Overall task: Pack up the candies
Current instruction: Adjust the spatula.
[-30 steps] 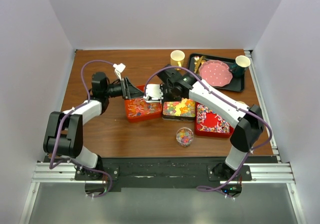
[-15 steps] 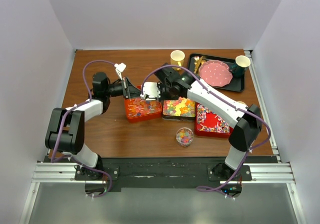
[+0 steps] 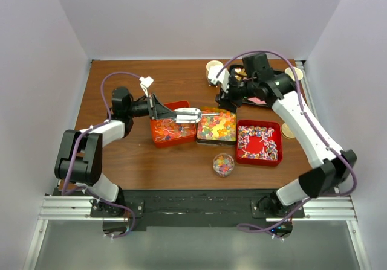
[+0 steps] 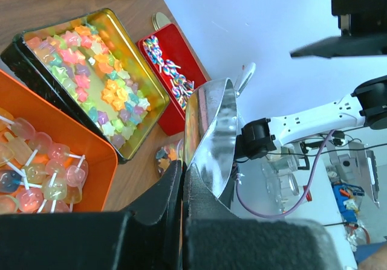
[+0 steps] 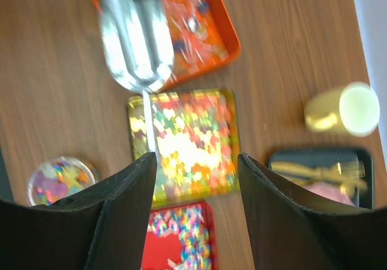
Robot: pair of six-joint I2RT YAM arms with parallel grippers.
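The candies lie in three containers: lollipop-like ones in an orange tray (image 3: pixel 171 131) (image 4: pixel 36 161) (image 5: pixel 202 31), glossy gummies in a gold tin (image 3: pixel 216 127) (image 4: pixel 91 70) (image 5: pixel 187 143), and wrapped ones in a red tray (image 3: pixel 259 142) (image 4: pixel 169 77) (image 5: pixel 181 240). A small clear cup (image 3: pixel 223 163) (image 5: pixel 57 179) of mixed sweets stands in front of them. My left gripper (image 3: pixel 164 112) (image 4: pixel 182 170) is shut on the bowl of a silver scoop (image 3: pixel 188 114) (image 4: pixel 211 131) (image 5: pixel 134 37), which hangs over the orange tray. My right gripper (image 3: pixel 227 98) (image 5: pixel 196 158) is open, holding nothing, high above the gold tin.
A black tray (image 5: pixel 320 161) with gold cutlery sits at the back right, mostly under my right arm in the top view. A yellow mug stands behind the trays and another cup (image 3: pixel 294 72) at the far right.
My left gripper has shut on the scoop's bowl. My right gripper has opened, let go of the scoop and lifted away to the back right.
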